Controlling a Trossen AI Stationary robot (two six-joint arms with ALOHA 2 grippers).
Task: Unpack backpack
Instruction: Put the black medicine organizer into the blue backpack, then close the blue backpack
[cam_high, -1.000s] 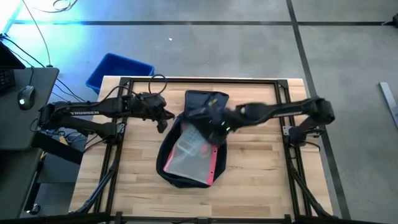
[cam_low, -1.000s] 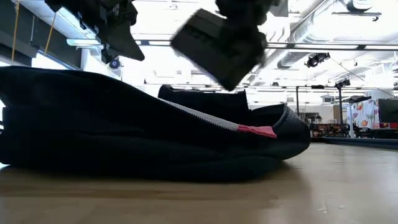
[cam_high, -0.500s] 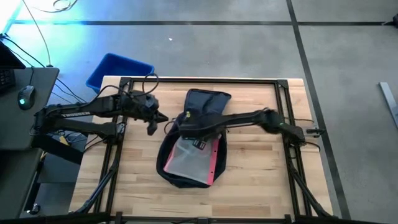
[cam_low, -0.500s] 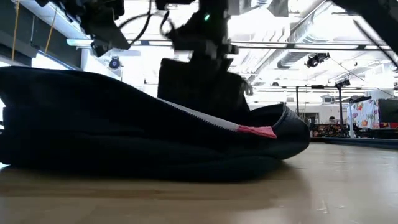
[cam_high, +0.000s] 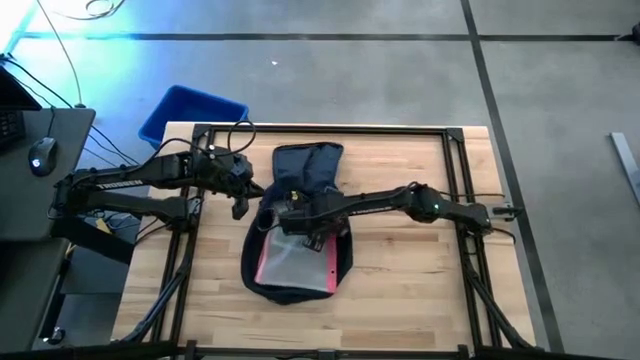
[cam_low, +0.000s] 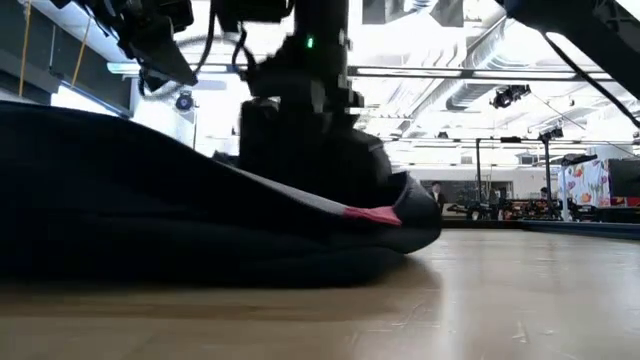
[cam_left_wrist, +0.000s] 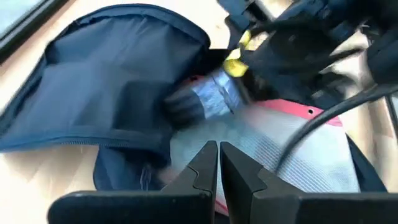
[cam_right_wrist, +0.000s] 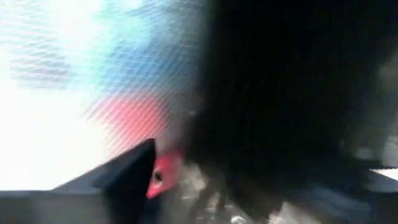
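Navy backpack (cam_high: 296, 225) lies flat mid-table, main flap folded back toward the far edge, mouth open upward. Inside shows a clear mesh pouch (cam_high: 292, 262) with red-pink trim. Right gripper (cam_high: 300, 222) reaches across from the right side and sits down at the open mouth, over the pouch; its wrist view is filled with mesh and red trim close up, one dark finger visible, and the fingers are apart. Left gripper (cam_high: 240, 207) hovers just beside the backpack's left edge, fingers together, holding nothing. Wooden table (cam_high: 420, 280). Blue bin (cam_high: 190, 112) on the floor beyond the far-left corner.
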